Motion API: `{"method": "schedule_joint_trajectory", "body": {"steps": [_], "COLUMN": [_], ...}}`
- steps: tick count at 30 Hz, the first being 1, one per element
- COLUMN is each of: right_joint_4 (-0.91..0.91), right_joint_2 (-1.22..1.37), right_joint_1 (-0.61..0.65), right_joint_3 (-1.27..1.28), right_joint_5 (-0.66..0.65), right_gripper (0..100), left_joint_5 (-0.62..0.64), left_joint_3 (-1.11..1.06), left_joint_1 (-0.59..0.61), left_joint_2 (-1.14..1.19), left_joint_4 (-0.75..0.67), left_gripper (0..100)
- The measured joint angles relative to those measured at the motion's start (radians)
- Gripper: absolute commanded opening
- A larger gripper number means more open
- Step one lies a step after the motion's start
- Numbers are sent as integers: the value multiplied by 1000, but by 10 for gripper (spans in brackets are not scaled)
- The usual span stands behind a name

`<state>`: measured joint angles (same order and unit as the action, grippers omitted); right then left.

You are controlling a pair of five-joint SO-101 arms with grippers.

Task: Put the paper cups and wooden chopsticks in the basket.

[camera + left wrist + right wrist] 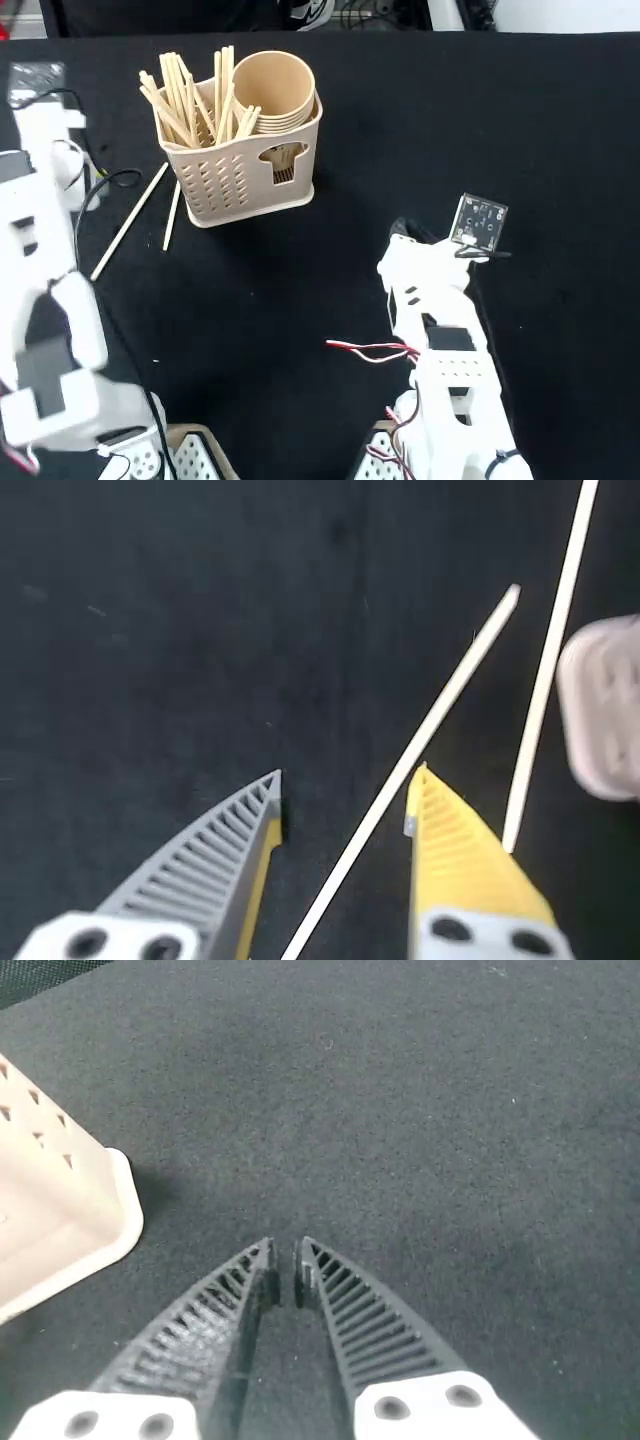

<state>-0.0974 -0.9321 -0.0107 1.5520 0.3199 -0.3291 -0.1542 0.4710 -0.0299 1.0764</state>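
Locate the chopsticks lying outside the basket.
In the high view, two chopsticks lie on the table just left of the basket, beside the left gripper.

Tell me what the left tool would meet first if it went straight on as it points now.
Most likely the loose chopstick lying slantwise in the gap between the fingers of the open left tool, close to the yellow one. Depth is unclear, so it could touch the black table beside it first.
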Motion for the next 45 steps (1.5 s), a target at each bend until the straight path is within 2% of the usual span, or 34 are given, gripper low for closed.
{"method": "schedule_joint_trajectory", "body": {"steps": [4,11,15,20,28,35,40,45], "right_joint_4": [0,0,0,0,0,0,0,0], "right_joint_2": [0,0,0,0,0,0,0,0], "right_joint_1": [0,0,0,0,0,0,0,0], "right_joint_3": [0,0,0,0,0,0,0,0], "right_joint_5": [0,0,0,0,0,0,0,0], "right_gripper": [52,52,52,52,52,52,52,52], "left_joint_5": [-25,-26,-28,-28,-28,-29,-26,32], "left_joint_3": [52,110,120,121,123,135,29,-224], "left_joint_1": [-17,-66,-66,-69,-84,-81,-74,-74], "left_joint_2": [196,453,482,489,494,476,324,3], "left_joint_4": [-23,-166,-192,-193,-199,-127,-112,-267], "left_gripper": [202,202,191,22,29,28,28,28]}}
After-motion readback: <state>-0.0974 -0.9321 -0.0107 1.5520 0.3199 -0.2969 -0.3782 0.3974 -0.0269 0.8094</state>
